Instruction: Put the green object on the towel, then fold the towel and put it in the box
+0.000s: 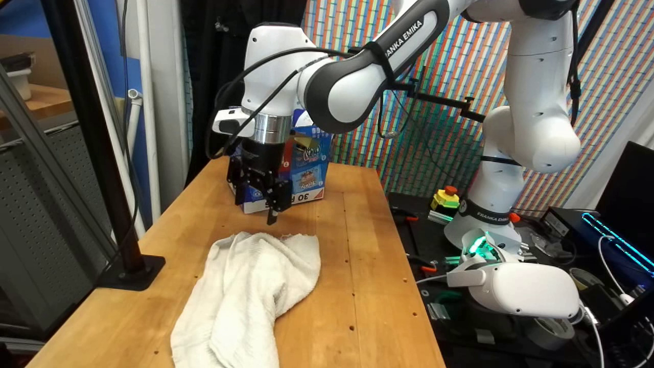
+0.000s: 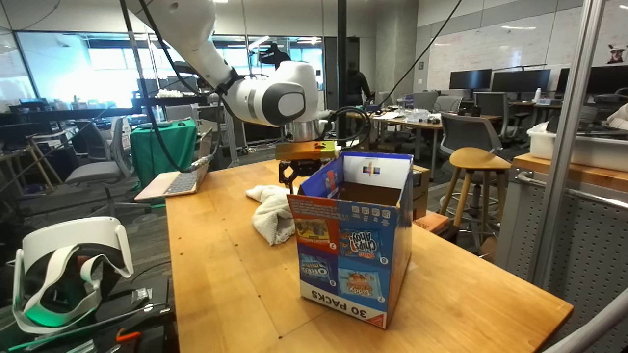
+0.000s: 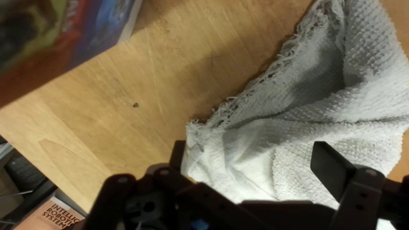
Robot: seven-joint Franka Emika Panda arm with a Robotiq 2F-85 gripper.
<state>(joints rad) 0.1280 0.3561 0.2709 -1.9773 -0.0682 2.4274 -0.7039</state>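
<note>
Off-white towel (image 1: pixel 250 296) lies rumpled on the wooden table (image 1: pixel 378 286), taking up the near half in an exterior view, its frayed edge toward the box (image 2: pixel 343 264). Box is a blue and red snack carton, upright on the table, open top up; print on its near face reads upside down. Towel and box are apart, with bare wood between them in the wrist view; in an exterior view the towel lies beyond the box and to its left, partly hidden by it. Gripper (image 3: pixel 255 156) points down above the table, between box and towel, near the towel's far edge. Fingers (image 3: pixel 332 171) are spread wide with nothing held; the visible tip is clear of the cloth in an exterior view. Green object: position cannot be told. Arm (image 1: pixel 357 97) reaches in from the far right. White headset (image 1: pixel 531 289) sits right of the table; red-topped emergency stop (image 1: pixel 445 198) farther back, beside the arm's base. Laptop (image 2: pixel 182 181) stands open at the table's far left edge; wooden stool (image 2: pixel 480 159) off to the far right.
</note>
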